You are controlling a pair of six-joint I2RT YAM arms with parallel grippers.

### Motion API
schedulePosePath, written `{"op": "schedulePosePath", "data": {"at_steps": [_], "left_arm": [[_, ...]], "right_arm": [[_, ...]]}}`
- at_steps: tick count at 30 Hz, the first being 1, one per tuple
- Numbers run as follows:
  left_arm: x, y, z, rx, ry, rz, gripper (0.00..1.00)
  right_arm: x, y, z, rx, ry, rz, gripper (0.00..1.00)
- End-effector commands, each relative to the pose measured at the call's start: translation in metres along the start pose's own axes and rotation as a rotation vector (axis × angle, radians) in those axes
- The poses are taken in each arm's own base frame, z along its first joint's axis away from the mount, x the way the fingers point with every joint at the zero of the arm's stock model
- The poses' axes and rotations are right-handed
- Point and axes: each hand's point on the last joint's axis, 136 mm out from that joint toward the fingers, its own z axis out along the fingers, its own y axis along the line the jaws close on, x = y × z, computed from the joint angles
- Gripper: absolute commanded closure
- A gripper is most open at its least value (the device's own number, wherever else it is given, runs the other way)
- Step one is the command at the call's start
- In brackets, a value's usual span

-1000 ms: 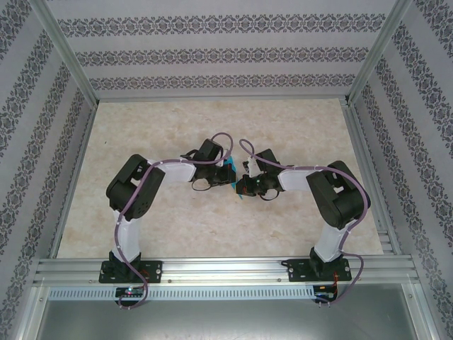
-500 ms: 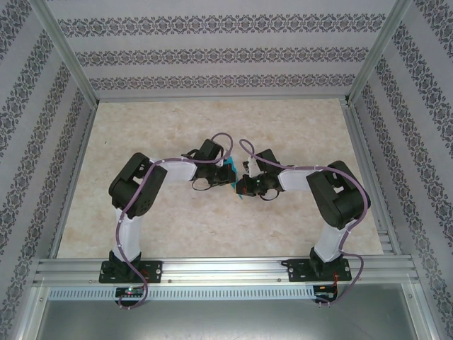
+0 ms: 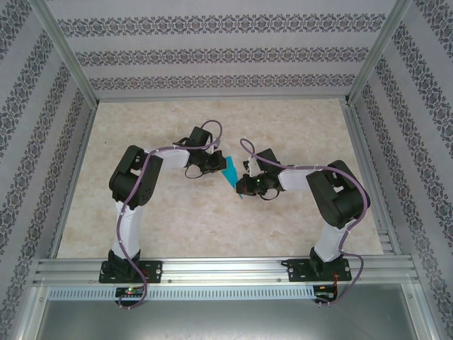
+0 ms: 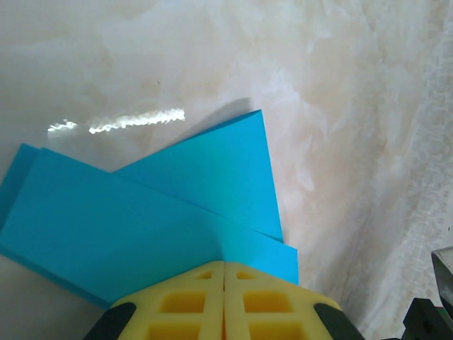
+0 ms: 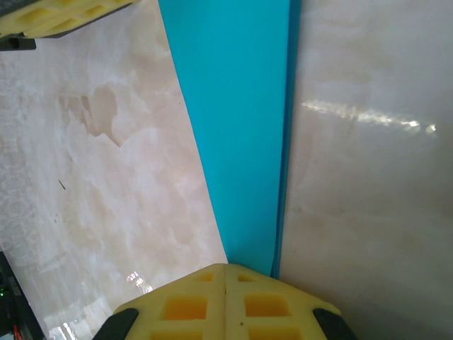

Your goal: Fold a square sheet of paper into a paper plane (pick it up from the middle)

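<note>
While sliding the shut left gripper over the folded blue paper [image 4: 141,219], clamps its opposite end in the right gripper [image 5: 226,267]. Meets near the table's [image 3: 141,127] middle.

- A table [image 3: 141,227] seen from above, its smooth cream top marbled in pale tan
- The surface is glossy, with bright streaks of reflected light in the close wrist views
- Silver metal rails [image 3: 226,268] frame its near edge and both sides
- Two black arm bases [image 3: 126,269] are bolted on the near rail, well apart
- Near the middle, a folded blue paper [image 3: 231,168] throws a shadow on the top; whether it touches cannot be told
</note>
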Motion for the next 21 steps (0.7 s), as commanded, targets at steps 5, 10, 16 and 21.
{"op": "schedulePosePath", "data": {"at_steps": [5, 10, 16, 21], "left_arm": [[-0.055, 0.083, -0.023, -0.196, -0.156, -0.037, 0.91], [-0.07, 0.072, -0.037, -0.182, -0.172, -0.011, 0.89], [-0.075, 0.042, -0.061, -0.144, -0.189, 0.0, 0.88], [-0.063, 0.021, -0.086, -0.18, -0.205, 0.006, 0.82]], "right_arm": [[0.078, -0.086, 0.001, 0.313, 0.205, 0.207, 1.0], [0.073, -0.081, 0.0, 0.296, 0.19, 0.203, 1.0], [0.032, -0.034, 0.002, 0.158, 0.064, 0.147, 0.96], [-0.027, 0.028, -0.028, 0.038, -0.131, 0.067, 0.8]]}}
